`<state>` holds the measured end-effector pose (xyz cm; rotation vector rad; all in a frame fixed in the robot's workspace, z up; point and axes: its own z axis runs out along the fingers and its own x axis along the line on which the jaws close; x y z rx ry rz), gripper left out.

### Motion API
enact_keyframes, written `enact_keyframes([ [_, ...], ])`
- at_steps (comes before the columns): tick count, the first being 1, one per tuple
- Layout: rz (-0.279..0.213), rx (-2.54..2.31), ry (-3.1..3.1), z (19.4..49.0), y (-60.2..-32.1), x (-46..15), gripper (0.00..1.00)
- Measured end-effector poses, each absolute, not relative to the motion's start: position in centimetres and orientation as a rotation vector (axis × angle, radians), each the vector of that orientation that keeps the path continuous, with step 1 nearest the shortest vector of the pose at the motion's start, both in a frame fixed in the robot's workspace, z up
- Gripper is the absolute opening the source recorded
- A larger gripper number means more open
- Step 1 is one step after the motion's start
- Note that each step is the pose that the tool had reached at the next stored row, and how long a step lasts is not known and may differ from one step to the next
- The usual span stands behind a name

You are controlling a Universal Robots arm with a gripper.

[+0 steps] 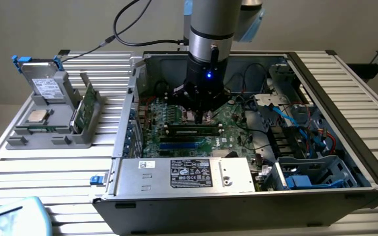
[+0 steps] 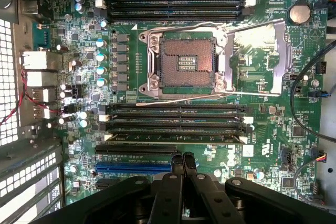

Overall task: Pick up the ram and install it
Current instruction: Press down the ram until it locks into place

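A ram stick (image 1: 192,131), green with a row of black chips, stands in one of the black slots on the large motherboard (image 1: 232,128) inside the open computer case. My gripper (image 1: 200,119) hangs just above that stick. In the wrist view the gripper (image 2: 182,157) is shut, fingertips pressed together with nothing between them, close to the lower bank of black memory slots (image 2: 173,124). A second green stick (image 1: 84,105) stands on edge in the grey holder outside the case, on the exterior view's left.
The grey holder (image 1: 25,140) also carries a hard drive (image 1: 47,86) and a square silver processor (image 1: 38,116). The processor socket (image 2: 185,64) is uncovered. A power supply box (image 1: 182,174), cables (image 1: 307,132) and the case walls (image 1: 124,123) hem in the board.
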<state>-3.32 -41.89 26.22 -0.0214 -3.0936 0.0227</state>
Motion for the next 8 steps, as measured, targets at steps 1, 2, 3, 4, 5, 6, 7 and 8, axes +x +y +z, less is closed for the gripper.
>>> enact_keyframes([
  [1,0.023,-0.021,-3.094,26.2,-41.9,-3.3,0.11],
  [2,0.023,-0.021,-3.094,26.2,-41.9,-3.3,0.11],
  [3,0.023,-0.021,-3.094,26.2,-41.9,-3.3,0.11],
  [4,0.023,-0.021,-3.094,26.2,-41.9,-3.3,0.11],
  [5,0.023,-0.022,-3.093,26.4,-41.9,-3.3,0.11],
  [6,0.023,-0.021,-3.093,26.8,-41.9,-3.3,0.11],
  [7,0.023,-0.022,-3.094,27.3,-41.9,-3.3,0.11],
  [8,0.023,-0.022,-3.094,27.9,-41.9,-3.3,0.11],
])
